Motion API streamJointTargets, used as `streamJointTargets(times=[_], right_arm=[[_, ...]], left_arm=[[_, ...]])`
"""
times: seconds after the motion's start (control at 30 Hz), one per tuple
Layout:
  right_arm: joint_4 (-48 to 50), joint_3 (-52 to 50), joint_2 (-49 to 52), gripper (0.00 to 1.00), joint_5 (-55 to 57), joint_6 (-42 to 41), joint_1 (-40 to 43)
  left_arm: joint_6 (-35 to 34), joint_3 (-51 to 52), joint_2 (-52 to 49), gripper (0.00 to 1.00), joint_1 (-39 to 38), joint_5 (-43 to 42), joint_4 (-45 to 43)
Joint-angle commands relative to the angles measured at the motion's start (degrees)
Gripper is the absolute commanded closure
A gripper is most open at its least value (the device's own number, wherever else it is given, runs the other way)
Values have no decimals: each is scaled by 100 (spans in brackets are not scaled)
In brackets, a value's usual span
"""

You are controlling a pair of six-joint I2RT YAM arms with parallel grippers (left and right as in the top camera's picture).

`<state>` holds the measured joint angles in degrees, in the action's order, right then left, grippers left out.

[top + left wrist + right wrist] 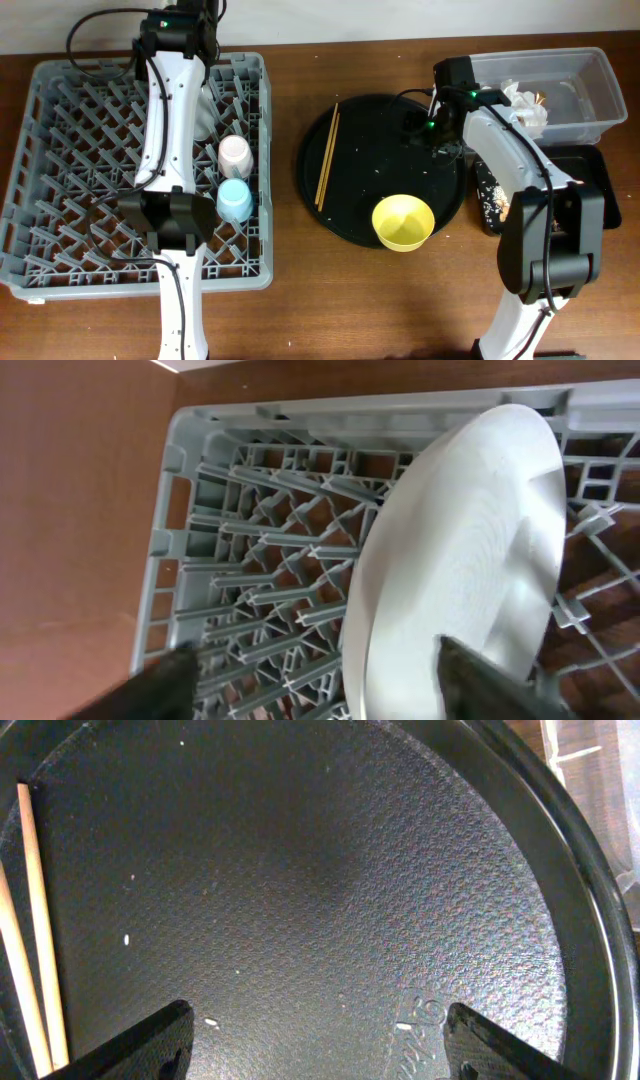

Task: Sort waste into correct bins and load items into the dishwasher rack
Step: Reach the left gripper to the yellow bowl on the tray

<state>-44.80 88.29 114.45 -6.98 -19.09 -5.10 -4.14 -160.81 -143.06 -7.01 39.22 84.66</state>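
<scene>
Plate (460,540) standing in rack (250,550), mostly arm-hidden overhead, left claw (315,660) wide, right claw (320,1015) wide

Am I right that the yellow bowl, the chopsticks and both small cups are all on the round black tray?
Not quite: the overhead view shows the pink cup and light blue cup in the dishwasher rack. The yellow bowl and chopsticks are indeed on the round black tray.

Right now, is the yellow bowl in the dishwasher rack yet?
No, the yellow bowl sits on the round black tray, apart from the dishwasher rack.
</scene>
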Motion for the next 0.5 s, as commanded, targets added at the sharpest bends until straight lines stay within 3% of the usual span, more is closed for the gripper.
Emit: streamJointTargets(times=[0.0,0.07,0.13,0.3,0.47], right_arm=[[4,42,37,19,-35,-9,-31],[4,42,37,19,-35,-9,-31],[-4,44,35,20,-33,0,-28],[-490,55,-793,21,-227,20,354],[-1320,42,-1228,14,-299,26,1196]], left_arm=[[-7,-101,92,21,-87,-96,79],[-7,-269,323,20,-232,-199,236],[-7,-374,699,19,-400,-813,372],[-4,-328,1134,20,-990,-3757,1032],[98,787,1117,23,-1991,-4760,1104]])
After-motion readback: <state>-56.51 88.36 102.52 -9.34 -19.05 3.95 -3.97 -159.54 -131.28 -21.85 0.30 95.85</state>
